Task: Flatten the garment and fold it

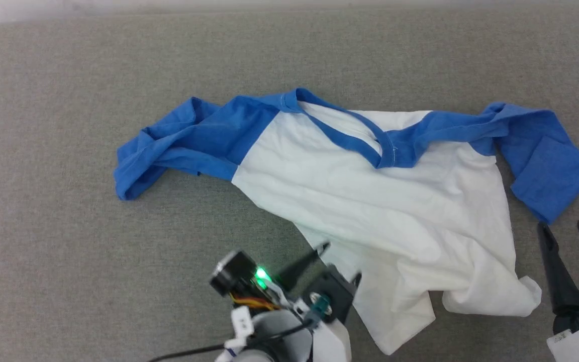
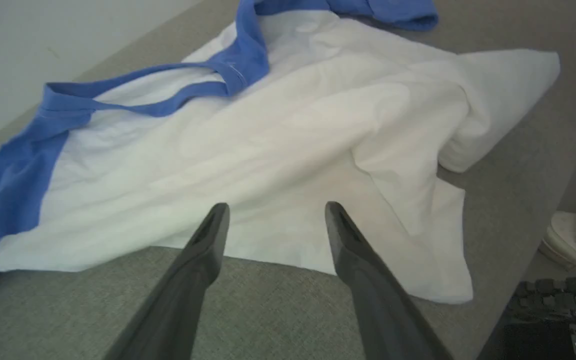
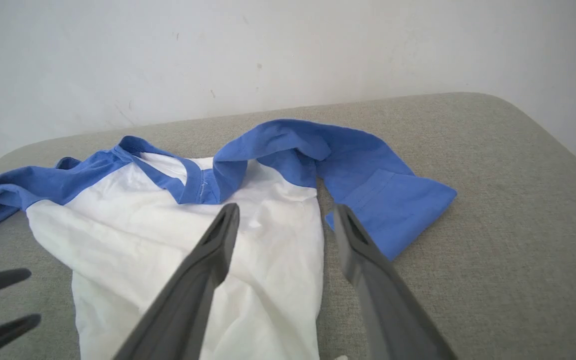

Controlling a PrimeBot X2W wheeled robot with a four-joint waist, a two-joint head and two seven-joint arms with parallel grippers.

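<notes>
The garment (image 1: pixel 370 201) lies spread but rumpled on the grey bench (image 1: pixel 68 251), collar towards the far edge. Its white jersey body is soft and creased. The lower hem is bunched into loose folds at the near right, and one corner trails to a point at the near edge. The blue collar band runs in a slanted loop across the top. The left blue raglan sleeve is crumpled into a thick roll, and the right one is doubled back on itself, with its flat cuff end near the right claw (image 1: pixel 566 236).

The left claw (image 1: pixel 341 261) hangs over the near edge of the white body. In the left wrist view its two long, dark, tapering fingers (image 2: pixel 203 250) stand wide apart with nothing between them. The tips do not touch the cloth. The right claw is also spread wide and grips nothing; it sits above bare bench just beside the cuff.

The bench has a coarse woven cover and rounded corners, with a pale scuffed wall (image 3: pixel 268 50) behind it.
</notes>
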